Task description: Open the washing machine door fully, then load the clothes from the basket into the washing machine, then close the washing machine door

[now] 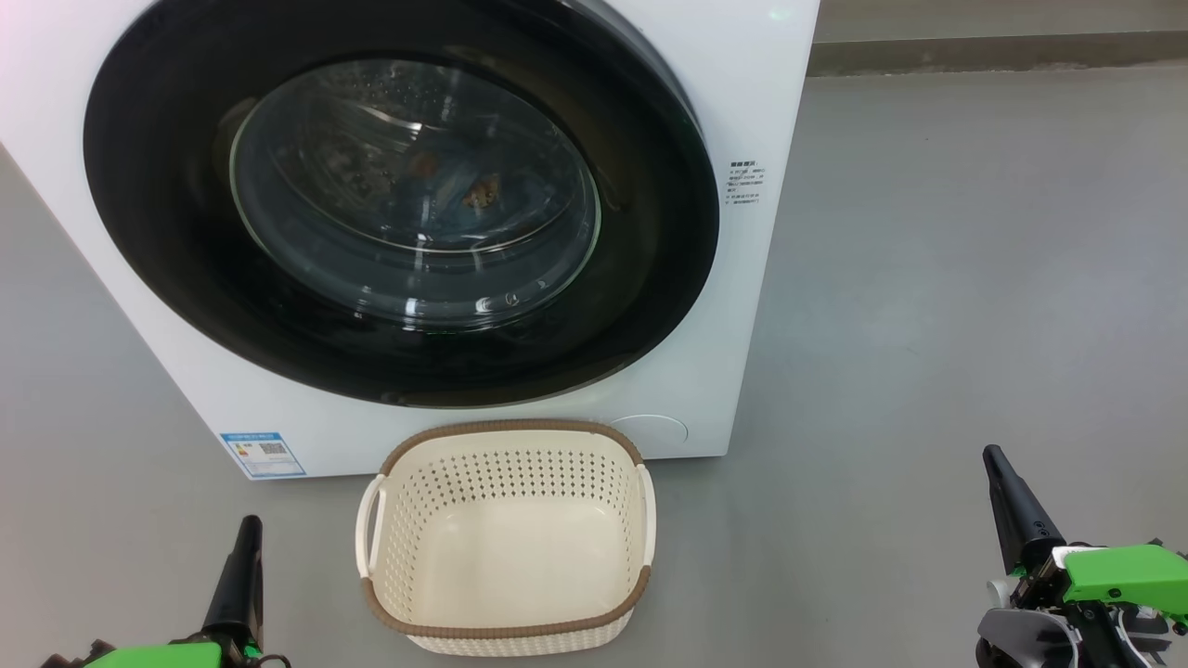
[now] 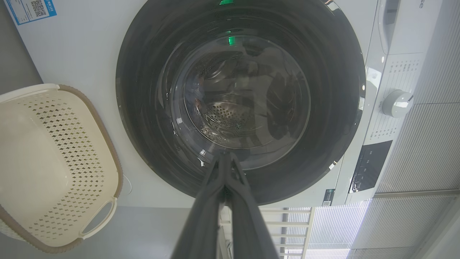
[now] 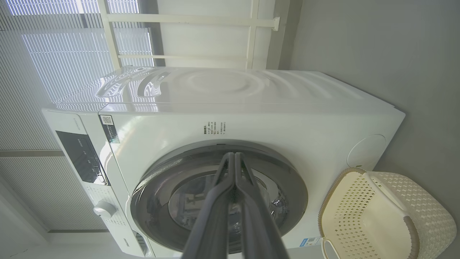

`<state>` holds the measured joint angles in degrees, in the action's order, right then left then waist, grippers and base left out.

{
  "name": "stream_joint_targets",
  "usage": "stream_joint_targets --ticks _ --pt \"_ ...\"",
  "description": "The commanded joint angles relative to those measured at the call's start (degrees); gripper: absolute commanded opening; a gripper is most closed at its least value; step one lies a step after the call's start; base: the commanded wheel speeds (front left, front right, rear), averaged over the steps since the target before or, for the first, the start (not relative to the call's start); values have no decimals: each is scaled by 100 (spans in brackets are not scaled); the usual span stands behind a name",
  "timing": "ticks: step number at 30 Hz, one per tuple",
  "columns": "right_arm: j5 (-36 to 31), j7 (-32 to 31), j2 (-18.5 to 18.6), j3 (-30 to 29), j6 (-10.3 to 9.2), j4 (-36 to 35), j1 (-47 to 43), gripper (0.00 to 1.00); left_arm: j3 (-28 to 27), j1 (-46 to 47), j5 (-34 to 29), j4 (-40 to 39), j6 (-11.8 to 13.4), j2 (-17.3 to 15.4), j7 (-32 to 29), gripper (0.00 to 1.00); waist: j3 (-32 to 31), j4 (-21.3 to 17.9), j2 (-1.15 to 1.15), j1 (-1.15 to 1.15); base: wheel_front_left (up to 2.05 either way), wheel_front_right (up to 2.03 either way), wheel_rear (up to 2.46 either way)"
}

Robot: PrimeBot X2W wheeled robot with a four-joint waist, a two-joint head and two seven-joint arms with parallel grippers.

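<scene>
The round, glossy black-rimmed glass washing machine door sits shut, up and ahead, nearer the left gripper than the right gripper, both pinched together and empty.

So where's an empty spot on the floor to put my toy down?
Widest bare grey floor: between the side of the big white washing machine and the right claw. A narrower strip lies between the left claw and the cream perforated plastic basket, whose inside is bare. Crowded: the basket sits close under the round black-rimmed door.
</scene>
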<state>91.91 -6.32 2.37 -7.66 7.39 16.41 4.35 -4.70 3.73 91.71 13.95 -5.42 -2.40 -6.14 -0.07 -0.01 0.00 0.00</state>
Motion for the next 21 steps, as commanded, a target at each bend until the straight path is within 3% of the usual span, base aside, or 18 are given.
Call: stream_joint_targets --ticks 1,21 --pt "17 -22 53 103 10 -175 267 0 -191 257 41 -177 -12 -49 -35 0 0 0 0 0 0 0 0" --pt "17 -22 53 103 10 -175 267 0 -192 257 40 -177 -12 -49 -35 0 0 0 0 0 0 0 0"
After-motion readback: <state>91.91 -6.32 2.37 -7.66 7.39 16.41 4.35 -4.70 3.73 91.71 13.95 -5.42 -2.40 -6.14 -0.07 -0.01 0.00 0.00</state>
